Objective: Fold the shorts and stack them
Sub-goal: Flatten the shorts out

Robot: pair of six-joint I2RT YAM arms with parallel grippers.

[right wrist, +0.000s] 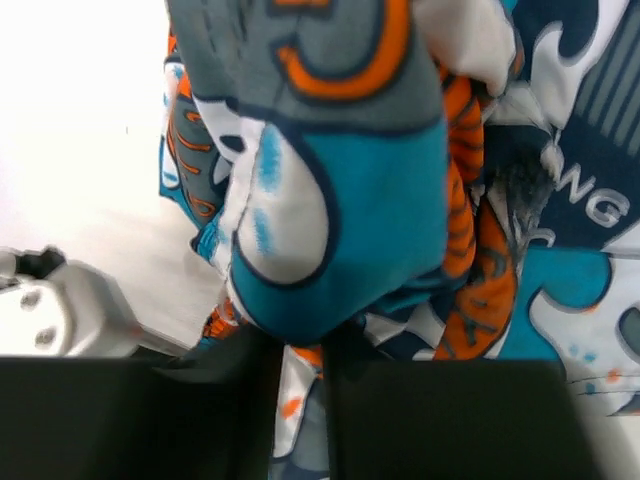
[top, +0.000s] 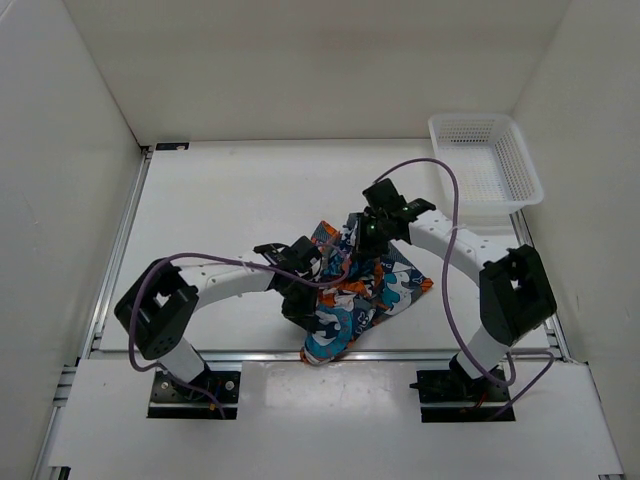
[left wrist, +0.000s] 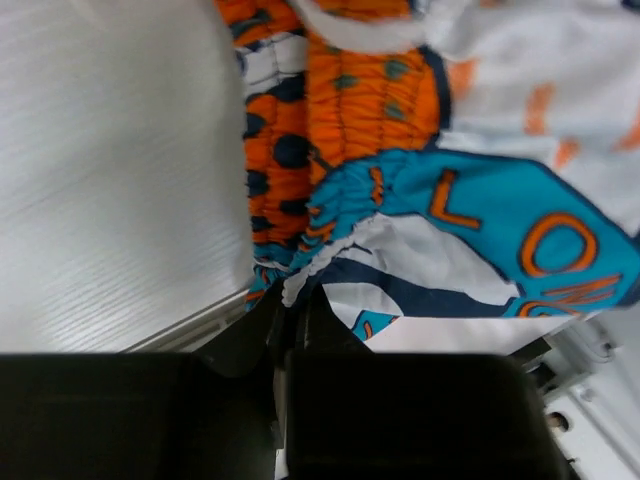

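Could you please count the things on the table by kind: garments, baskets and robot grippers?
Pair of shorts: 1
White basket: 1
Grippers: 2, the left gripper and the right gripper
Total: 4

top cam is fixed up high above and behind me, looking down and forward over the whole worktop, far enough back to get everything in one shot. left wrist cam sits right behind my left fingers and looks out along them, super close, so the shorts fill most of the frame. right wrist cam is the same deal behind my right fingers, print right up in the lens. all three views share that bunch of shorts mid-worktop.
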